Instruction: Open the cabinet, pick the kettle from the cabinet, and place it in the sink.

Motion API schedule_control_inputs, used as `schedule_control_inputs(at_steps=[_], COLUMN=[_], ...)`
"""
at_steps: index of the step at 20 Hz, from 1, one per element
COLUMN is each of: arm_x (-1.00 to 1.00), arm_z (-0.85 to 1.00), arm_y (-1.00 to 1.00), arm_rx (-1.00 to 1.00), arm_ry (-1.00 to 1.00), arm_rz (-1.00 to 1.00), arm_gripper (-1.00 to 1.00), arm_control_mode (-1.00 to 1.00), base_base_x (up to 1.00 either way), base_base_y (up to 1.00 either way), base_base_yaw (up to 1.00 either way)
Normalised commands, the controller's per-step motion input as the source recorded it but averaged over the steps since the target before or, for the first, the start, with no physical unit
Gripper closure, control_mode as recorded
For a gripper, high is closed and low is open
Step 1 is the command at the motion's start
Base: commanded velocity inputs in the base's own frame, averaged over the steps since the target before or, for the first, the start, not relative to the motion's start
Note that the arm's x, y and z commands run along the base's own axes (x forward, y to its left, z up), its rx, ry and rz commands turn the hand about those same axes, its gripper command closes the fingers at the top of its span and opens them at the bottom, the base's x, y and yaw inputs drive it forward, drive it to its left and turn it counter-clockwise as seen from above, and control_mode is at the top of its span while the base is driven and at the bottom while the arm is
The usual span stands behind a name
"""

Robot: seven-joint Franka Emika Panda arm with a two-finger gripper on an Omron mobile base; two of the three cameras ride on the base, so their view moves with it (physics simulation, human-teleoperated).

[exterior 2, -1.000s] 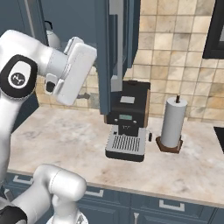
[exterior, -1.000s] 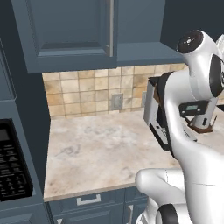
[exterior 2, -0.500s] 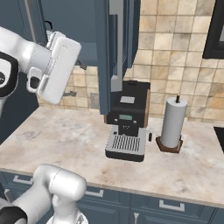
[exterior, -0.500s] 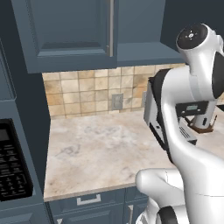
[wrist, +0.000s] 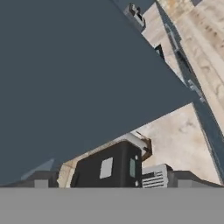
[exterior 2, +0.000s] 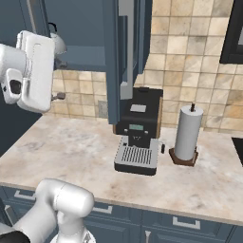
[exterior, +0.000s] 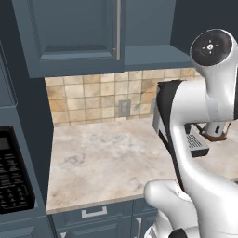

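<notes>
Kettle (exterior 2: 56, 42), small, squat and whitish-grey with a dark arched handle, is sitting on the shelf inside the large dark blue-grey wall cabinet (exterior: 74, 37), just above the claw (exterior 2: 58, 79) and slightly behind it in the right base view. What is changing is the arm: over the last second the white hand is swinging away from the swung-out cabinet door (exterior 2: 122, 57) and its slim silver bar handle (exterior 2: 126, 45), so the door is now standing well off to the claw's far side, with the black coffee machine (exterior 2: 138, 128) and the tall white paper towel roll (exterior 2: 188, 134) beyond it. Nothing on the beige marble counter (exterior 2: 71, 152) is shifting, and the kettle is staying put. The claw is spread wide and carrying nothing. I judge that the opening step is finished and the arm is lining up for the pick; the hand is still sitting lower than the kettle, so it probably needs to rise and reach inward before closing, while keeping clear of the shelf edge.
</notes>
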Motion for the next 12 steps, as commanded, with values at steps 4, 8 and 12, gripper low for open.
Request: schedule_control_inputs(at_steps=[4,8,12], arm_x=[-0.27,-0.26,-0.24], arm_z=[0.14,0.14,0.17], arm_y=[0.33,0.33,0.32], arm_rx=[-0.26,-0.24,-0.22], arm_ry=[0.05,0.08,0.11], arm_rz=[0.38,0.37,0.33], arm_gripper=[-1.0,-1.0,-1.0], arm_control_mode=[-1.0,-1.0,-1.0], base_base_x=[0.0,0.0,0.0], base_base_y=[0.0,0.0,0.0], base_base_yaw=[0.0,0.0,0.0])
